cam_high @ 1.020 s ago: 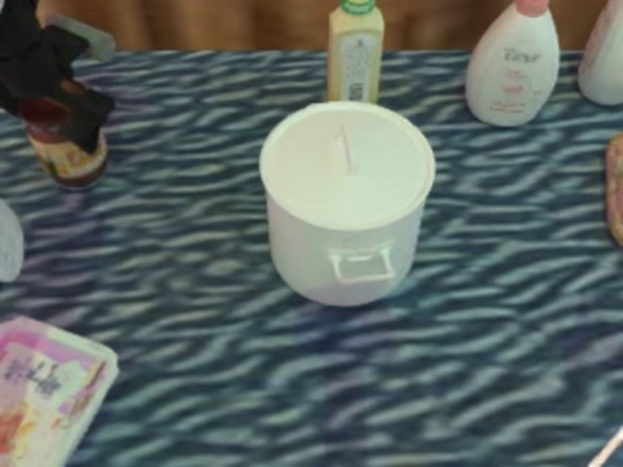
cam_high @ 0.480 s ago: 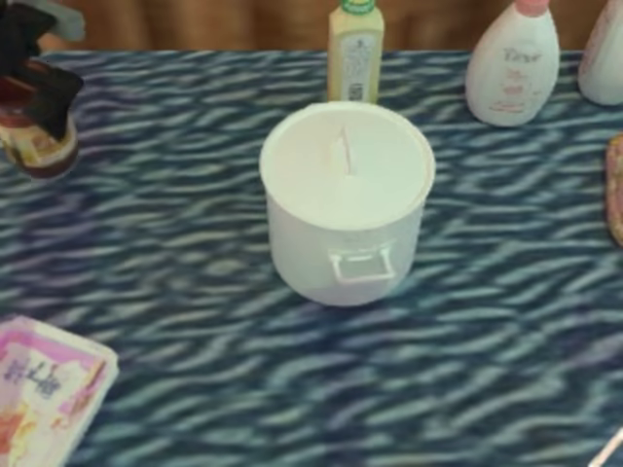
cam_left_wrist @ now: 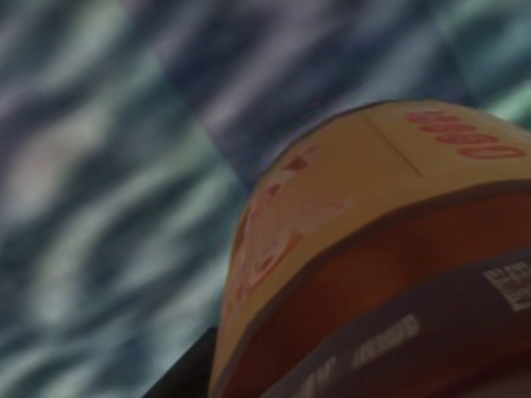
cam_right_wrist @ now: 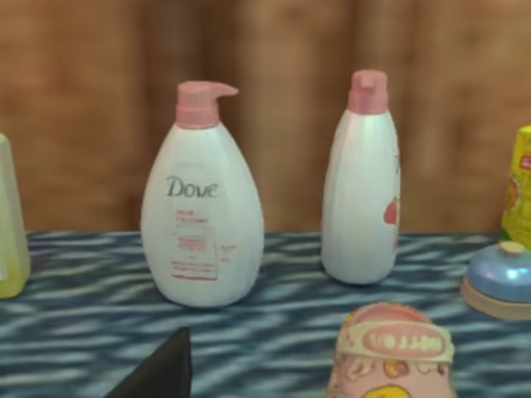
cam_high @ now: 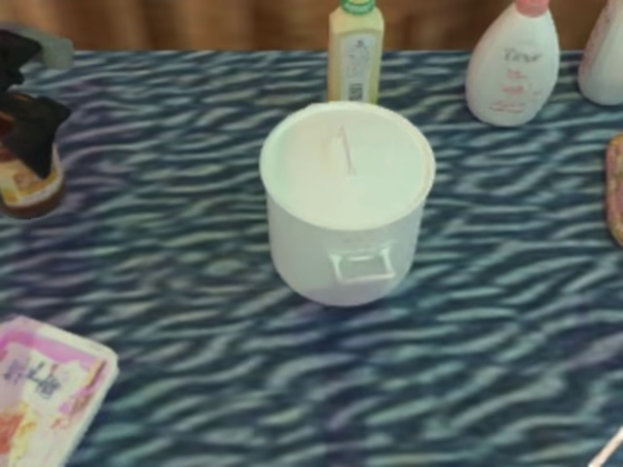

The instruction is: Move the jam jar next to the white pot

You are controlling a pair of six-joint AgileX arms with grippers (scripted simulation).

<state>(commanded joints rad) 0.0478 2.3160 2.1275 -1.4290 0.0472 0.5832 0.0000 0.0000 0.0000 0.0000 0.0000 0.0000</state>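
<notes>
Fingers (cam_high: 37, 122) of our left gripper (cam_high: 21, 117) clamp the jam jar (cam_high: 27, 180) at the desk's (cam_high: 292, 389) far left edge, well apart from the white pot (cam_high: 347, 199); "Dove" reads on a lotion bottle (cam_right_wrist: 202, 203).

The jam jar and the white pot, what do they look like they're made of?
The jam jar, held by the left gripper at the table's left edge, looks like clear glass: dark red-brown contents show through below a matte yellow-orange paper-like label. The white pot has a smooth, even white finish with a soft sheen, perhaps enamelled metal or plastic; the look alone cannot settle which.
</notes>
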